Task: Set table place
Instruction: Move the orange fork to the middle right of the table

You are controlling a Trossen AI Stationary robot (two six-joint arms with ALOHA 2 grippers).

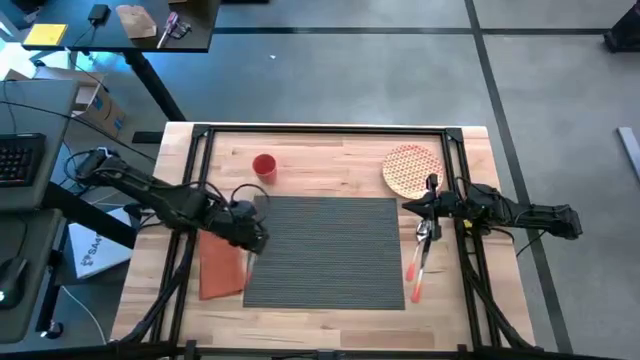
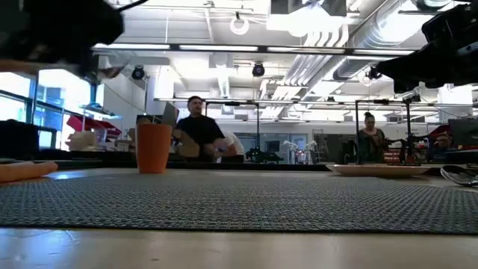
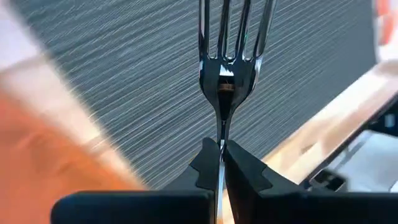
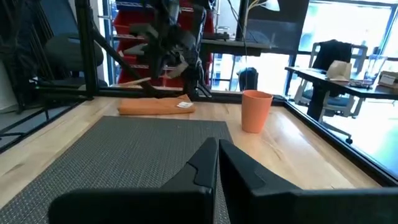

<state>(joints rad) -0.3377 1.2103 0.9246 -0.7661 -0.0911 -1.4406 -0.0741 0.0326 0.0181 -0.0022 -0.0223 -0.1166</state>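
A: Surface first? A light wooden table (image 1: 330, 155) with a black frame along its edges is seen, set on a grey floor; desks and two people are seen in the room beyond in the low view.

B: Task thing? The table place (image 1: 325, 250), a dark grey ribbed mat, is laid flat in the middle of the table, toward the near edge. It is also seen filling the foreground of the low view (image 2: 239, 202).

A: Left side? The left gripper (image 1: 255, 238) is held over the mat's left edge. In its wrist view the fingers (image 3: 239, 168) are pressed together on the handle of a fork (image 3: 229, 62), tines pointed out over the mat. A rust-orange napkin (image 1: 222, 270) is laid just beside the mat's left edge, under that arm.

B: Right side? The right gripper (image 1: 412, 207) is positioned at the mat's upper right corner, fingers brought together, nothing seen between them in its wrist view (image 4: 217, 163).

A: Rest? A round patterned plate (image 1: 411, 170) is placed behind the right corner, off the mat. Orange-handled utensils (image 1: 418, 265) are laid along the mat's right edge. An orange cup (image 1: 264, 166) is stood behind the mat's left part.
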